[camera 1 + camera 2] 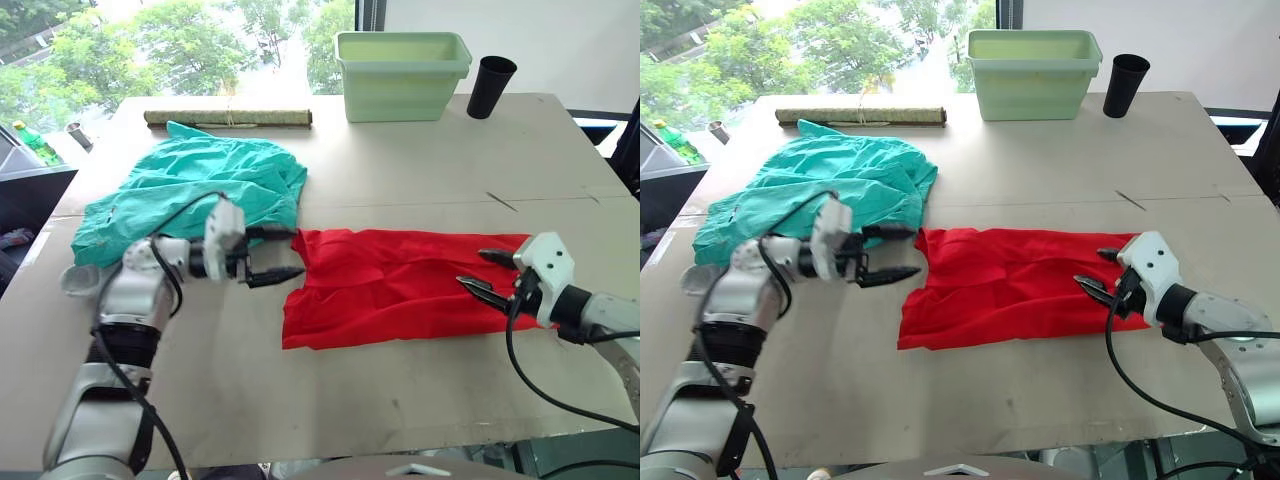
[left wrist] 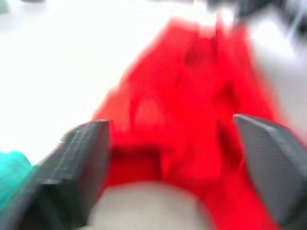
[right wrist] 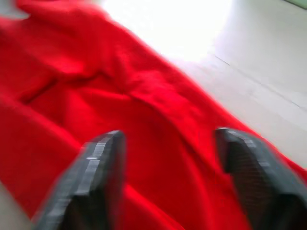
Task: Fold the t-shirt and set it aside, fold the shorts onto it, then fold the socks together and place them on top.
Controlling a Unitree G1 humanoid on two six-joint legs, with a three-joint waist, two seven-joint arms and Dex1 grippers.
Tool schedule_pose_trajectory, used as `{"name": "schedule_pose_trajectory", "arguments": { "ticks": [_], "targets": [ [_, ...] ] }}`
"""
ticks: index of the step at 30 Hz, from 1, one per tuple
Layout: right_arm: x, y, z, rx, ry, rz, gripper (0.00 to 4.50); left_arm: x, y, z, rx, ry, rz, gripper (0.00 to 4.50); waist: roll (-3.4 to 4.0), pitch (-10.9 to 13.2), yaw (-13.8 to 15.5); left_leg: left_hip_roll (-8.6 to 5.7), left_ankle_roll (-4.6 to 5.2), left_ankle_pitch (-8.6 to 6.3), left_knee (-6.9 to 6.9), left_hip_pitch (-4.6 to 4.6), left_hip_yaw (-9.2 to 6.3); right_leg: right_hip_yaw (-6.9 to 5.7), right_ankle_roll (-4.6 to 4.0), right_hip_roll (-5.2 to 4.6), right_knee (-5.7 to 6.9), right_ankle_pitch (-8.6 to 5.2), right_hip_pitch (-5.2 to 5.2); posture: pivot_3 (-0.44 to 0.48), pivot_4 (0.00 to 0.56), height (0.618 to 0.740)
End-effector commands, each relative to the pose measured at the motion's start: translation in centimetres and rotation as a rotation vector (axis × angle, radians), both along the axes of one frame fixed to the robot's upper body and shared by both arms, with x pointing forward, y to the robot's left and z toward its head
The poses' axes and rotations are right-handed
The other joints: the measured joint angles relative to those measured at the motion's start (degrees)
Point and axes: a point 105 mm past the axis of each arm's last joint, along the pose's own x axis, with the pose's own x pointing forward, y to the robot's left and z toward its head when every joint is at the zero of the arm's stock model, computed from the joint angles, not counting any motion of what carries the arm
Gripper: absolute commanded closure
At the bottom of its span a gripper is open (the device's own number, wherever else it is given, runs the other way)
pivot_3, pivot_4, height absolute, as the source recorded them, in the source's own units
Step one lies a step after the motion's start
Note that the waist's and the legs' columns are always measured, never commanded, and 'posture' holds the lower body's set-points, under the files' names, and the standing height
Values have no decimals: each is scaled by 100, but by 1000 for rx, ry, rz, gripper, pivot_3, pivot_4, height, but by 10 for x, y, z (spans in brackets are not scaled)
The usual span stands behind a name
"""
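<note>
Red cloth of the t-shirt (image 1: 395, 285) is spread flat at the middle of the tabletop (image 1: 400, 180). Teal shorts (image 1: 195, 190) are bunched just beyond the t-shirt's left edge. The left end effector (image 1: 283, 254) is held released beside that left edge. The right end effector (image 1: 487, 270) is held released over the t-shirt's right edge. A green bin (image 1: 402, 72) and black cup (image 1: 490, 87) are set well behind the t-shirt.
</note>
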Motion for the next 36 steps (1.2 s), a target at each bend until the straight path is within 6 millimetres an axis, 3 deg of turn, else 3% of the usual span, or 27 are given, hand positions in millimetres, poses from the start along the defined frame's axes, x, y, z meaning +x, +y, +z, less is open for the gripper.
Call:
{"name": "schedule_pose_trajectory", "arguments": {
  "ticks": [1,3,6,9,11,14,18,21,23,26,30,33,36],
  "targets": [
    [20,-9,2,18,-34,-164,346,-6,-36,11,-103,130,16,476,9,-4,19,-2,0,0,-1,0,0,1,0,-1,0,0,1,0,150,727],
    [32,-10,-1,61,-30,-262,600,-4,-58,-1,-92,155,81,1396,9,-4,29,-4,-1,2,-1,2,0,1,1,0,1,0,5,0,150,727],
    [38,-4,-7,95,-1,-306,1950,-1,-82,-26,-25,159,164,3026,8,-4,16,-5,-1,4,-2,2,4,2,1,6,5,1,11,0,150,727],
    [50,-8,-16,81,35,-399,3474,22,-84,-66,125,111,355,4498,11,-5,16,-5,-8,9,-3,10,6,4,0,12,7,1,16,0,150,727],
    [57,-13,-23,31,56,-452,4440,32,-82,-81,206,55,397,4500,11,-6,6,-4,-14,12,-4,13,7,4,0,14,9,1,16,0,150,727],
    [67,-26,-40,-65,87,-540,4440,57,-73,-86,233,-18,496,4500,10,-11,39,-2,-26,8,-3,14,7,3,-3,13,18,0,12,0,150,727],
    [78,-44,-48,-167,46,-620,4440,84,-66,-67,122,-84,588,4500,3,-23,26,-3,-38,4,1,10,10,5,-2,8,29,1,3,0,150,727],
    [76,-46,-27,-169,-60,-587,4440,77,-74,-39,-90,-37,501,4500,2,-22,16,-3,-17,15,0,4,11,7,-2,6,28,0,0,0,150,727],
    [64,-30,-7,-58,-99,-467,4440,61,-73,-19,-217,45,408,4500,4,-18,7,-3,-17,16,-1,-1,12,7,-3,6,28,0,-4,0,150,727],
    [31,-14,18,38,-116,-294,3632,28,-58,5,-253,100,239,4500,7,-16,-32,1,-18,16,-12,-2,10,8,-2,10,25,-1,-9,0,150,727],
    [-27,30,23,134,-21,72,1898,-3,-35,12,-187,183,120,3103,9,-17,-15,8,-24,16,-16,11,6,7,3,17,22,-7,-1,0,150,727],
    [-46,33,14,134,44,144,387,-26,-22,-6,-22,180,34,1617,15,-13,1,13,-46,-1,-20,11,1,5,-13,22,4,-19,-2,0,150,727],
    [-55,30,2,119,107,171,387,-34,-12,-15,45,201,-15,1617,18,-11,45,10,-22,-17,-7,5,3,5,-18,12,0,-21,-4,0,150,727]
  ]
}}
